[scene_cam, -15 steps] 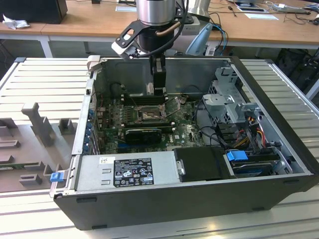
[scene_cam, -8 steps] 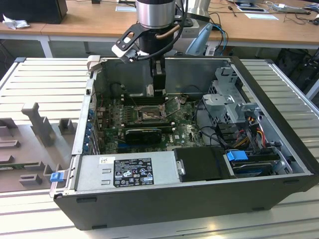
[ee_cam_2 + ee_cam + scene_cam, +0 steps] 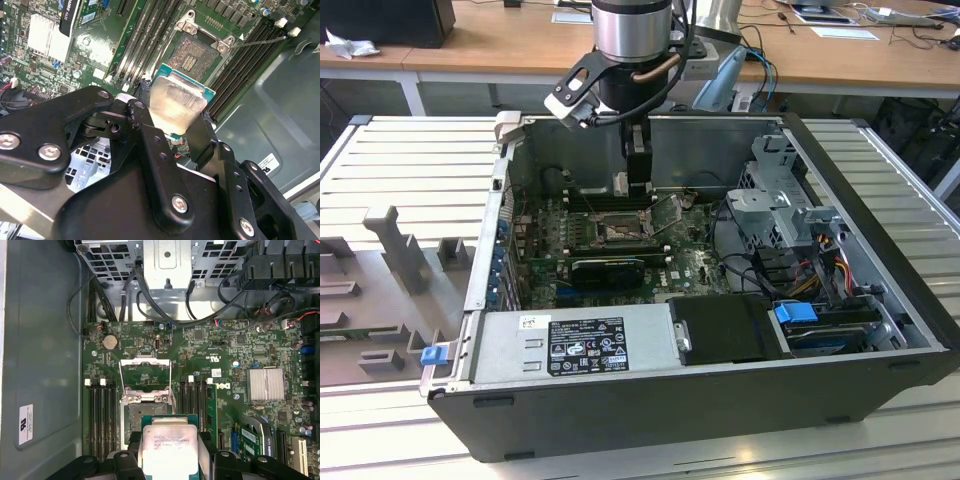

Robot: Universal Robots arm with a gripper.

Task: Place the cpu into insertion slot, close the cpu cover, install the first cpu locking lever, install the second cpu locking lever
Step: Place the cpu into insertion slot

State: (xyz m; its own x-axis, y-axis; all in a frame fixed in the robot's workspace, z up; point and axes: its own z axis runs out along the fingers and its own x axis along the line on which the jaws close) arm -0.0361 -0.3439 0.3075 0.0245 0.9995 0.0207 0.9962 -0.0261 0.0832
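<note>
My gripper (image 3: 628,186) hangs inside the open computer case, shut on the cpu (image 3: 620,183). In both wrist views the cpu (image 3: 169,447) (image 3: 177,102) is a pale silver square on a green base, pinched at two opposite edges by the black fingers (image 3: 145,125). It floats above the green board, tilted, overlapping one side of the insertion slot (image 3: 144,415) (image 3: 192,57). The slot's brownish contact field lies bare. The cpu cover (image 3: 145,372) is swung open, propped up beyond the slot. A thin locking lever (image 3: 260,40) sticks up beside the slot.
Black memory slots (image 3: 100,415) flank the socket on both sides. A long black card (image 3: 610,268) and a finned heatsink (image 3: 265,384) lie nearby. The drive cage with cables (image 3: 780,200) and the power supply (image 3: 580,340) crowd the case. Case walls (image 3: 720,140) enclose it.
</note>
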